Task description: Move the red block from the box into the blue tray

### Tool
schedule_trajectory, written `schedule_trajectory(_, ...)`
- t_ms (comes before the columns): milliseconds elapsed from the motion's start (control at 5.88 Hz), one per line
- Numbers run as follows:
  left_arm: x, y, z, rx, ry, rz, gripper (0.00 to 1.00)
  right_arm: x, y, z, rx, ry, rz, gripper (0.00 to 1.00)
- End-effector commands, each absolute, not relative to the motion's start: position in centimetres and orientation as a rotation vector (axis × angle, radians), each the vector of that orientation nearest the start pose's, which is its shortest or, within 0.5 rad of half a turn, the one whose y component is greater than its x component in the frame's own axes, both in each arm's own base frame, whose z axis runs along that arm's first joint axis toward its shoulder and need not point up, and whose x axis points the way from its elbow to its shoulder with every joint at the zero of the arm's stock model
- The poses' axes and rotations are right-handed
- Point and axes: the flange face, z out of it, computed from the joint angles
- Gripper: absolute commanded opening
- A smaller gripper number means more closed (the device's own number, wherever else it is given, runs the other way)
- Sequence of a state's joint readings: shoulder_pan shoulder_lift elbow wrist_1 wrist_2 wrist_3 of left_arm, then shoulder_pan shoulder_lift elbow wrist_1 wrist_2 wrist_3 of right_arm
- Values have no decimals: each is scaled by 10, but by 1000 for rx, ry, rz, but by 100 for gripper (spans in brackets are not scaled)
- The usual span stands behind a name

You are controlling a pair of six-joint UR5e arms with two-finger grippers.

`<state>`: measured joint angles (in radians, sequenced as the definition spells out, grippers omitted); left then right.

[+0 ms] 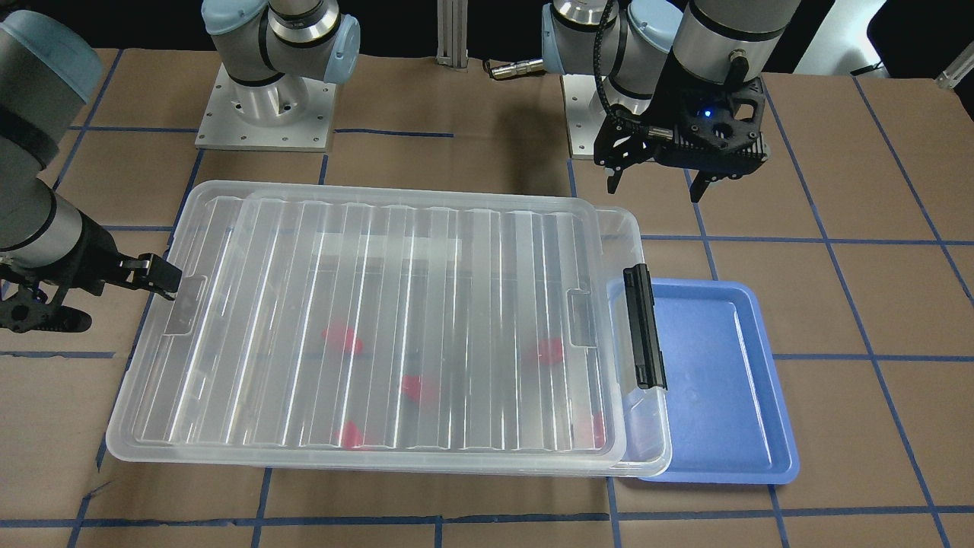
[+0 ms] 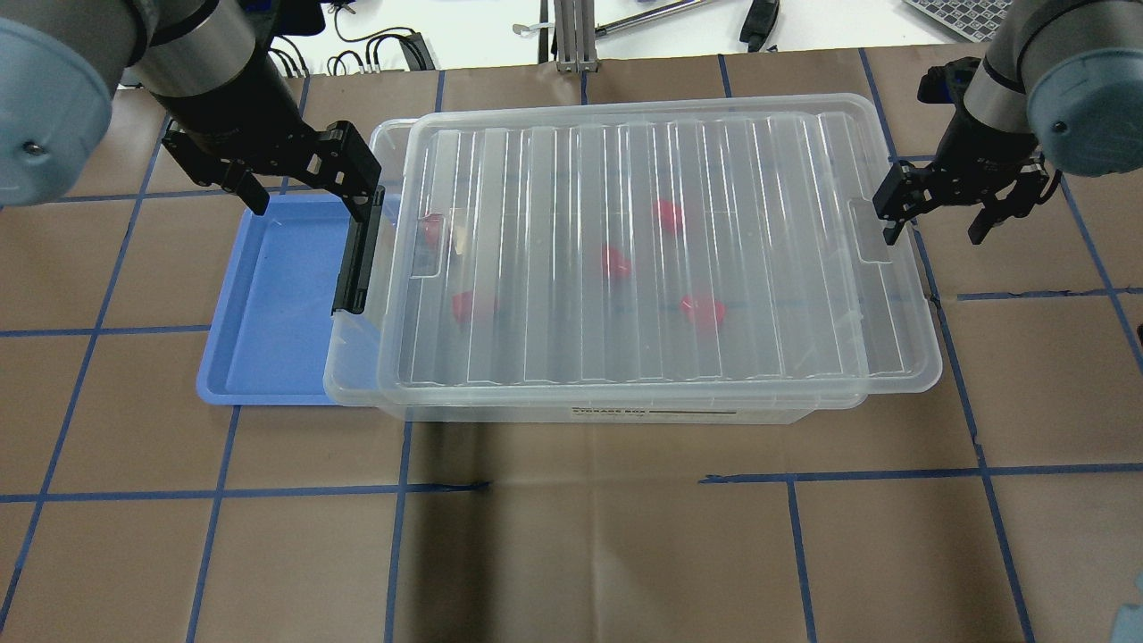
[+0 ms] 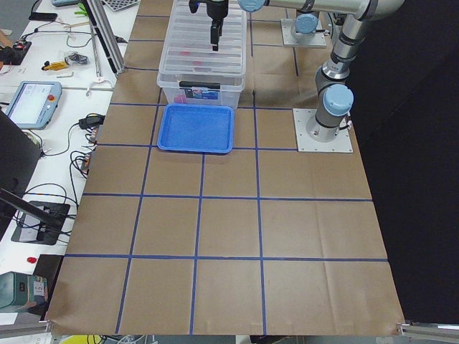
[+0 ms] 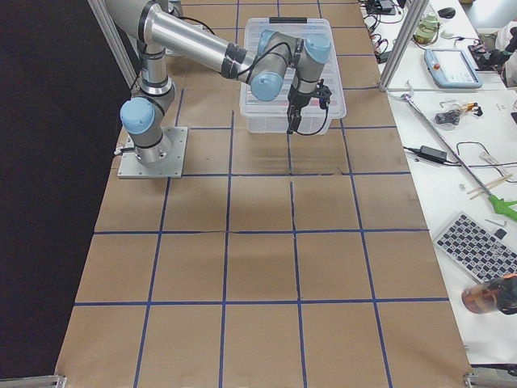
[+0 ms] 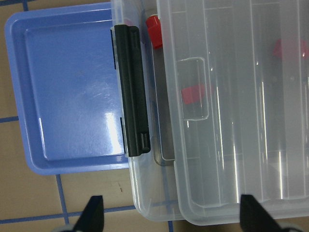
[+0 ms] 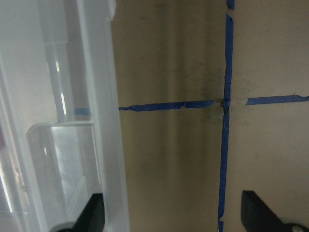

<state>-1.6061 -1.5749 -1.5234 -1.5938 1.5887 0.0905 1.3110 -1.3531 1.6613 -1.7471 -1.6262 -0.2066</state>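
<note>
The box (image 2: 625,402) is a clear bin; its ribbed lid (image 2: 661,241) lies on top, shifted toward my right, leaving a gap by the black latch bar (image 2: 357,254). Several red blocks (image 2: 614,262) lie inside under the lid; one (image 5: 153,24) shows in the gap. The blue tray (image 2: 277,295) is empty and touches the box's latch end. My left gripper (image 2: 308,192) is open above the tray's far edge and the latch. My right gripper (image 2: 933,234) is open and empty, one finger at the lid's other end, the other outside over the table.
The arm bases (image 1: 266,114) stand at the table's robot side. Blue tape lines (image 2: 589,487) grid the brown table cover. Operator benches with cables and devices (image 4: 452,69) run along the far side. Bare cover lies in front of the box.
</note>
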Motion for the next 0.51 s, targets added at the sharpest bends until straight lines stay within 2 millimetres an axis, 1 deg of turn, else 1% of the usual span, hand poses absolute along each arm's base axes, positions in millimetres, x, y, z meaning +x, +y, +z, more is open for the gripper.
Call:
schedule_trajectory(0,-149,-490,506,198,3115,-28,99,-43,-567,348,41,3155,201,100)
schedule_trajectory(340,-149,-489,506,203,3113,-30,99,-58,-567,350,-14,3186,190,100)
